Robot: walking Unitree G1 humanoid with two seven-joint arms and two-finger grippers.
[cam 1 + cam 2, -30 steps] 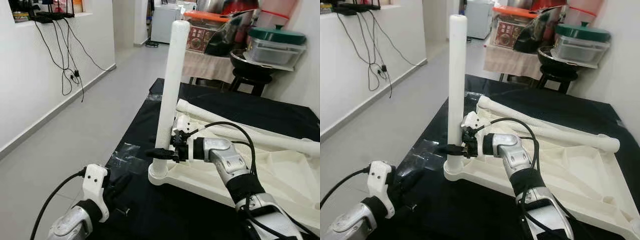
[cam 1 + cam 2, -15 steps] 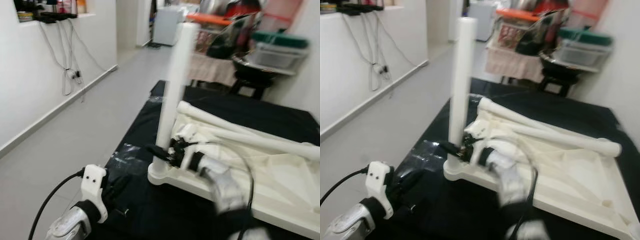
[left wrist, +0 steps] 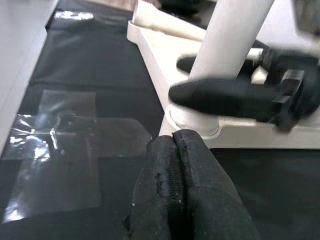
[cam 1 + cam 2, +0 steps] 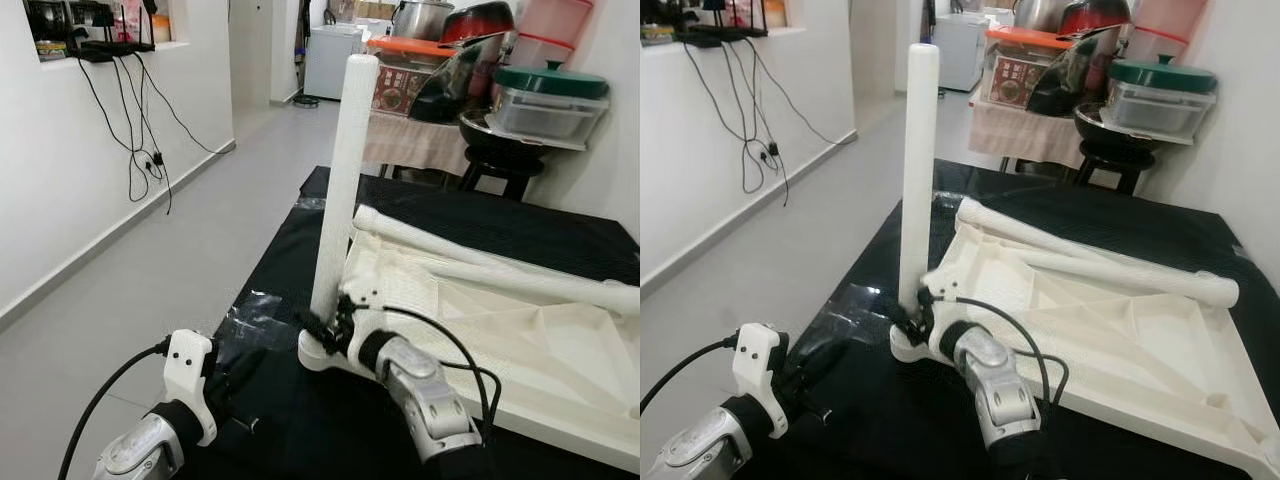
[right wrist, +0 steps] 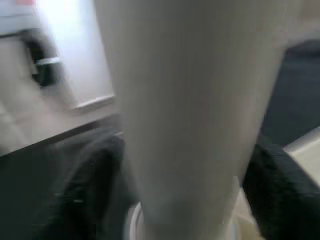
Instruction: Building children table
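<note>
A white plastic tabletop (image 4: 560,350) lies upside down on a black cloth. One white leg (image 4: 340,180) stands upright in the near left corner socket (image 4: 318,352). Two more legs (image 4: 480,255) lie across the tabletop. My right gripper (image 4: 325,328) is shut on the upright leg just above the socket; in the right wrist view the leg (image 5: 185,110) sits between the two dark fingers (image 5: 75,190). My left gripper (image 3: 175,137) is shut with nothing in it, low over the cloth, its tips close to the socket's base (image 3: 192,120).
The black cloth (image 4: 300,420) has a patch of clear tape (image 4: 250,308) by the left gripper. Grey floor (image 4: 150,260) runs along the left, beside a white wall with hanging cables (image 4: 135,130). A stool and a table with pots and containers (image 4: 520,110) stand behind.
My right gripper has slid down the upright leg toward the socket, and its arm has dropped lower and nearer to me. The left gripper has not moved.
</note>
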